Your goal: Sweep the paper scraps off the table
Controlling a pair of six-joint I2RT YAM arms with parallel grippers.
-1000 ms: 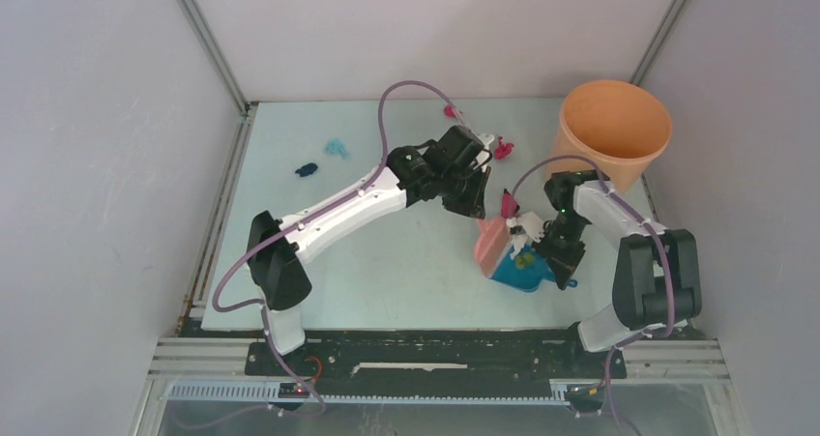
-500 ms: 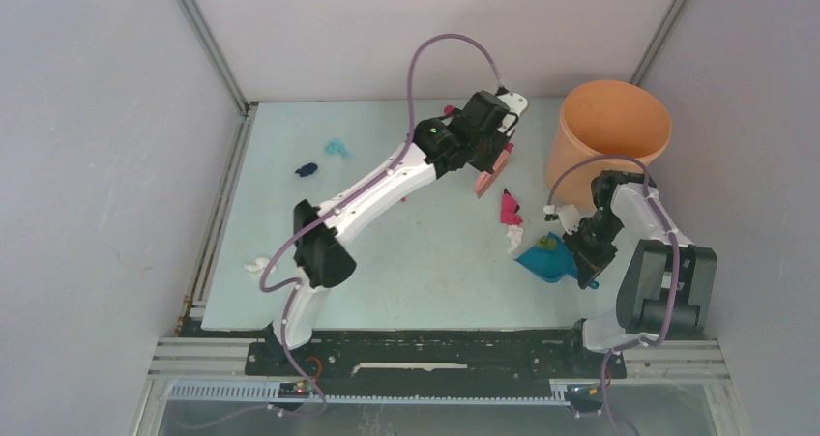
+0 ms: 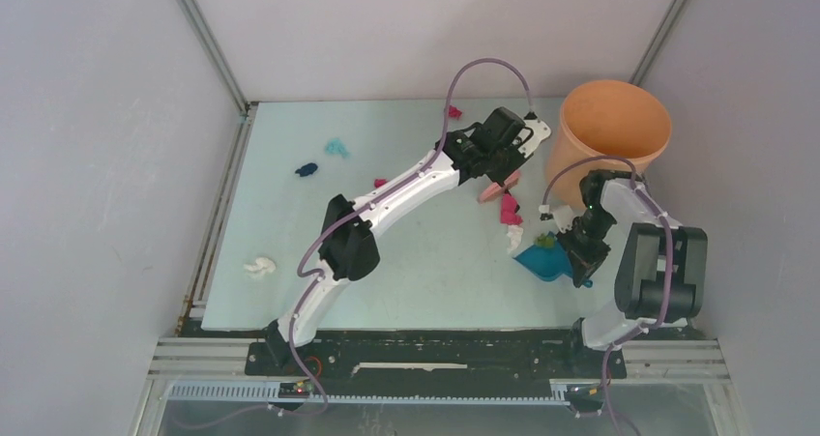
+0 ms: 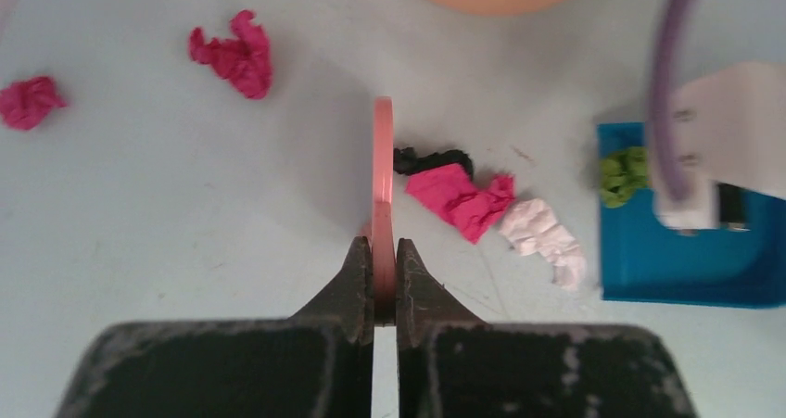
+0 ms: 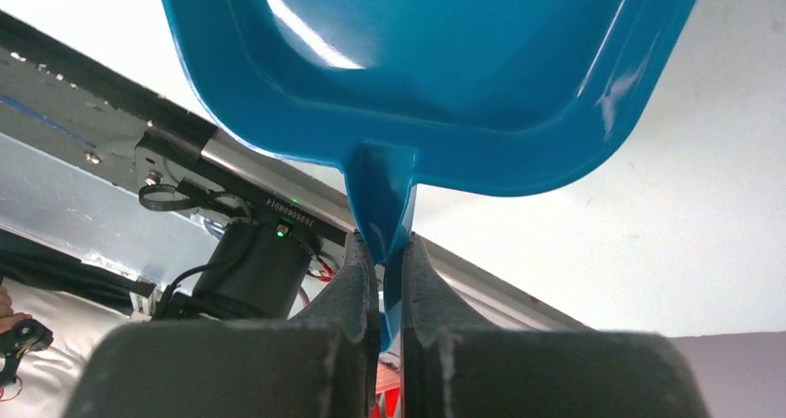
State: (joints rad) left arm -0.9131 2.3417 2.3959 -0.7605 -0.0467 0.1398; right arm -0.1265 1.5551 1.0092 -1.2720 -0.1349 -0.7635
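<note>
My left gripper (image 3: pixel 499 168) is shut on the thin handle of the pink hand brush (image 3: pixel 494 191), which hangs just left of the orange bucket. In the left wrist view the brush (image 4: pixel 383 177) is edge-on, with a dark scrap (image 4: pixel 431 161), a magenta scrap (image 4: pixel 459 197) and a white scrap (image 4: pixel 545 238) to its right. My right gripper (image 3: pixel 584 254) is shut on the handle of the blue dustpan (image 3: pixel 539 261), which holds an olive green scrap (image 3: pixel 549 244). From the right wrist camera the pan's inner side shows. Teal (image 3: pixel 336 148), navy (image 3: pixel 306 169) and white (image 3: pixel 259 267) scraps lie on the table (image 3: pixel 290 223) at the left.
The orange bucket (image 3: pixel 615 127) stands at the back right corner. More magenta scraps lie at the back edge (image 3: pixel 453 112) and beside the left arm (image 3: pixel 380 182). Grey walls close in the table on three sides.
The left arm carried the brush from beside the dustpan to the back, then right toward the bucket. The right arm shifted the dustpan a little to the right.
</note>
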